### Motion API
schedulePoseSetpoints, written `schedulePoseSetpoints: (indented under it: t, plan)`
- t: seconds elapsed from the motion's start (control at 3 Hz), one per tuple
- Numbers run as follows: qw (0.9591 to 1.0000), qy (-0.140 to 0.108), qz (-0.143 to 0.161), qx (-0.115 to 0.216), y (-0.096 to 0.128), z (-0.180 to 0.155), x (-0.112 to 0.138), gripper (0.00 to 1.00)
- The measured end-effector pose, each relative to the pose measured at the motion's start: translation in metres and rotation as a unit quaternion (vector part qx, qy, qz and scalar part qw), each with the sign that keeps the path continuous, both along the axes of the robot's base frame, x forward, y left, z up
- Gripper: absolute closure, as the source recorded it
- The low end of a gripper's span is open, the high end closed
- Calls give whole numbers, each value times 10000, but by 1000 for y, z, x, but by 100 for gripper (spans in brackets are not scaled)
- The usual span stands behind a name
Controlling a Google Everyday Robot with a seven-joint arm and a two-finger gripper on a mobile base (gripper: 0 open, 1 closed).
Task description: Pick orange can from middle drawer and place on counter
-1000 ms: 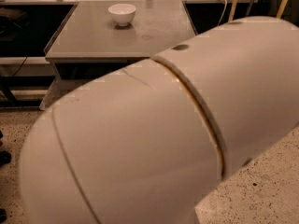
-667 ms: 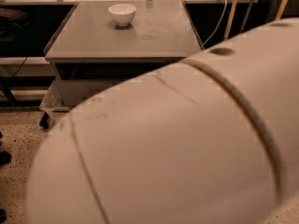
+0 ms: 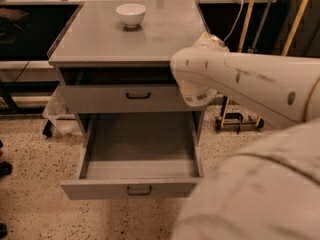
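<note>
The jaws are hidden, so I cannot tell if they pinch anything; the gripper (image 3: 210, 40) sits behind the arm (image 3: 250, 79) by the tabletop's (image 3: 100, 39) right edge. No orange can shows, even in the open middle drawer (image 3: 140, 149). If held, set it flat, away from that edge.

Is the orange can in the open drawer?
No: the open drawer has a bare floor; gripper hidden behind the arm beside the counter.
</note>
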State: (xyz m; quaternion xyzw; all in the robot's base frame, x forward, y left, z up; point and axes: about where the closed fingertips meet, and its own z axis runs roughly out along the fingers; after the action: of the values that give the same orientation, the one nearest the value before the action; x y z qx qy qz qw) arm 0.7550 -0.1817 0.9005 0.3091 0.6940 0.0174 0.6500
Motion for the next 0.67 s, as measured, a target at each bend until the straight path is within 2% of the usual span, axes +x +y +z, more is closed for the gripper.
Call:
schedulePoseSetpoints:
  t: [0.33, 0.67]
  plan:
    - [9985, -421, -359, -13, -2, 78, 11, 100]
    - [9975, -565, -381, -204, 23, 133, 25, 100]
